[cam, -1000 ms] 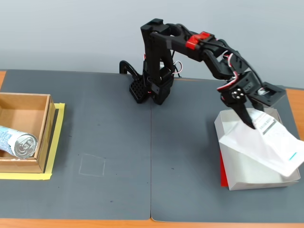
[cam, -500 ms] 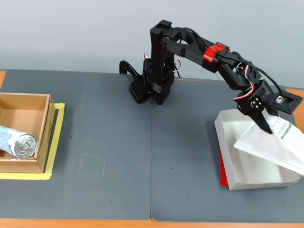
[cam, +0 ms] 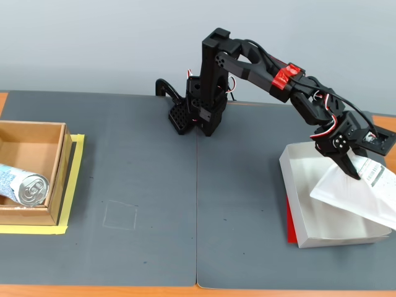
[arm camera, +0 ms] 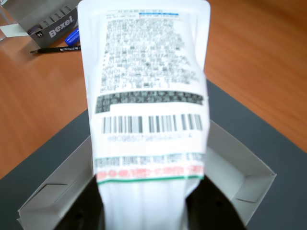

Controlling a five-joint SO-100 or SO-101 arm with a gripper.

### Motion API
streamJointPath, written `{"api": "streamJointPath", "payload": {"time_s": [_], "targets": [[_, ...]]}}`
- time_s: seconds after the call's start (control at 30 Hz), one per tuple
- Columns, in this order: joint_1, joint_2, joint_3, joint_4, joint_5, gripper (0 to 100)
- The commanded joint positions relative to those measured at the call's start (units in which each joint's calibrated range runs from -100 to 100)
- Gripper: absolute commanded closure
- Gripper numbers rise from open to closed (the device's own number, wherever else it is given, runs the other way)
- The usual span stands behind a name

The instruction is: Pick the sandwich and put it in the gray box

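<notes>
The sandwich (cam: pixel 362 193), a flat white wrapped package with a printed label and barcode, hangs tilted over the right half of the gray box (cam: pixel 307 210). Its far end runs past the box's right wall to the edge of the fixed view. My gripper (cam: pixel 354 171) is shut on the sandwich's upper end. In the wrist view the sandwich (arm camera: pixel 147 91) fills the middle, label side facing the camera. My gripper (arm camera: pixel 146 194) holds it between dark fingers (arm camera: pixel 79 211) at the bottom edge. The gray box (arm camera: pixel 242 172) lies beneath, its low walls showing on both sides.
A brown cardboard box (cam: pixel 59 167) on yellow tape at the far left holds a silver can (cam: pixel 25 187). The arm's base (cam: pixel 199 114) stands at the mat's back centre. A red strip (cam: pixel 289 224) peeks from under the gray box. On the wooden table beyond the mat lie a Bexel carton (arm camera: pixel 48 21) and a pen (arm camera: pixel 55 49).
The gripper has carried the sandwich rightwards across the gray box, and the arm has stretched out further. The package now reaches past the box's right wall.
</notes>
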Motion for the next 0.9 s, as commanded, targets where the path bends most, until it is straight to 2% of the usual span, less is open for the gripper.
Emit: {"api": "streamJointPath", "payload": {"time_s": [0.0, 0.27, 0.37, 0.5, 0.57, 0.87], "targets": [[0.24, -0.54, -2.99, -1.36, 0.20, 98], [0.69, 0.06, -2.99, -0.93, 0.25, 98], [0.69, 0.06, -2.81, -0.58, 0.25, 91], [0.61, 0.06, -2.44, -0.49, 0.25, 74], [0.61, 0.06, -2.35, -0.49, 0.25, 69], [0.69, 0.06, -2.35, -0.49, 0.25, 68]]}}
